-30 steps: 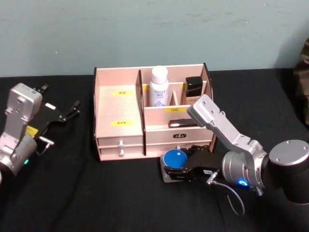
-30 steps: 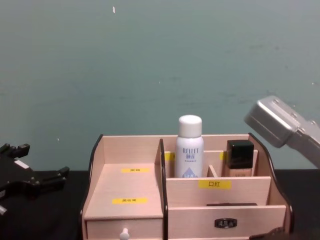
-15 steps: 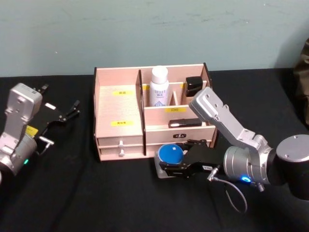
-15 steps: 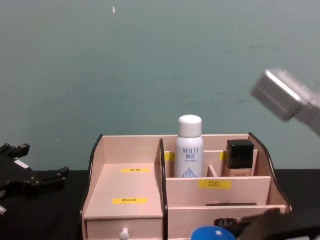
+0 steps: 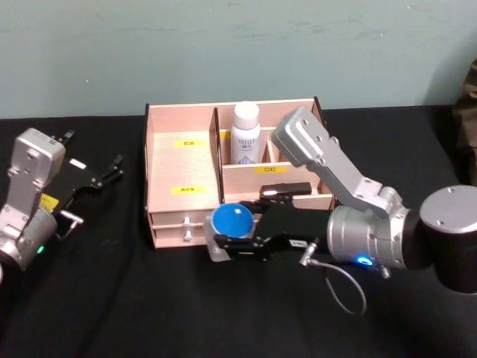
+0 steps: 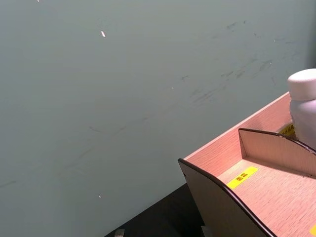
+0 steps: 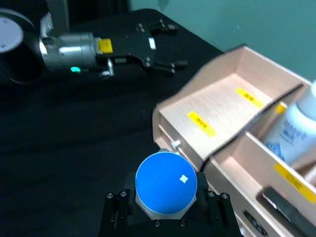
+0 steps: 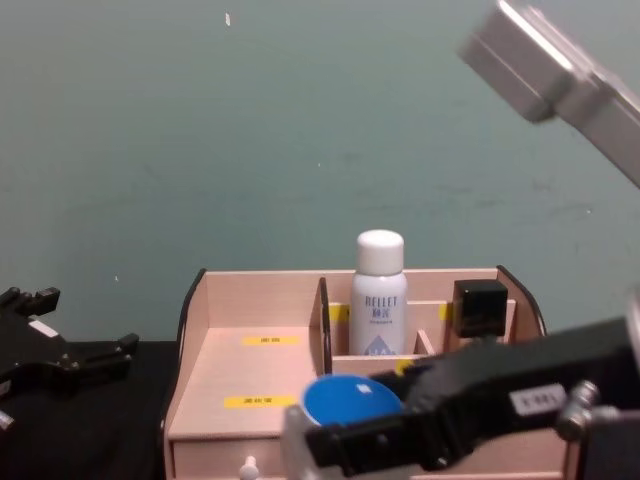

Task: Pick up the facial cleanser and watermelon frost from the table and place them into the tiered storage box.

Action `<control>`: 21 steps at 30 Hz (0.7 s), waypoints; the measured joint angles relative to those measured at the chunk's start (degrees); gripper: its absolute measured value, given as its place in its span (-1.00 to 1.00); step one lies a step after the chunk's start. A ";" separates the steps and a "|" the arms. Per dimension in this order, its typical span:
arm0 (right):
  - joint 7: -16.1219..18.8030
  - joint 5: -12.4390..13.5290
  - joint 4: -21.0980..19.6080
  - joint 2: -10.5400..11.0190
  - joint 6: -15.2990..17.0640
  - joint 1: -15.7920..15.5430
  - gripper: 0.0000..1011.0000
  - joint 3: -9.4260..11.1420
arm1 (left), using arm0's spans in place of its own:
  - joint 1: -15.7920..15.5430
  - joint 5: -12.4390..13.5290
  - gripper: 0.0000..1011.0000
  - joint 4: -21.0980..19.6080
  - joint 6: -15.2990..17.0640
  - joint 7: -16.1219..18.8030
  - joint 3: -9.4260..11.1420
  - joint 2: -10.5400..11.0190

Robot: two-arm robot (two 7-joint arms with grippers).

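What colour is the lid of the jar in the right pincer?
Bright blue. The lid shows best in the right wrist view.

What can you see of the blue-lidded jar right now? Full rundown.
The watermelon frost is a squat jar with a wide, round, bright-blue lid and a pale frosted body. It is upright, clamped at its body by the right gripper. It hangs above the table, in front of the drawers of the tiered storage box, and is in no compartment yet.
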 joint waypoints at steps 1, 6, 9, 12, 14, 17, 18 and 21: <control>0.00 0.10 0.01 -0.43 0.12 0.75 0.44 -0.53 | 0.00 0.00 0.98 0.00 0.00 0.00 0.00 0.00; -0.27 0.13 0.90 -2.01 0.27 2.84 0.43 -2.00 | 0.00 0.00 0.98 0.00 0.00 0.00 0.00 0.00; -0.57 0.05 1.96 -3.41 0.37 4.46 0.43 -3.11 | 0.00 0.00 0.98 0.00 0.00 0.00 0.00 0.00; -0.85 -0.28 3.36 -4.62 0.54 6.04 0.43 -3.99 | 0.00 0.00 0.98 0.00 0.00 0.00 0.00 0.00; -1.00 -0.46 3.98 -5.19 0.59 6.73 0.43 -4.32 | 0.00 0.00 0.98 0.00 0.00 0.00 0.00 0.00; -1.34 -0.96 5.78 -6.42 0.61 8.22 0.44 -4.88 | 0.00 0.00 0.98 0.00 0.00 0.00 0.00 0.00; -1.55 -1.12 6.75 -7.13 0.61 8.98 0.44 -5.02 | 0.00 0.00 0.98 0.00 0.00 0.00 0.00 0.00; -1.92 -1.50 8.83 -8.41 0.58 10.33 0.43 -5.23 | 0.00 0.00 0.98 0.00 0.00 0.00 0.00 0.00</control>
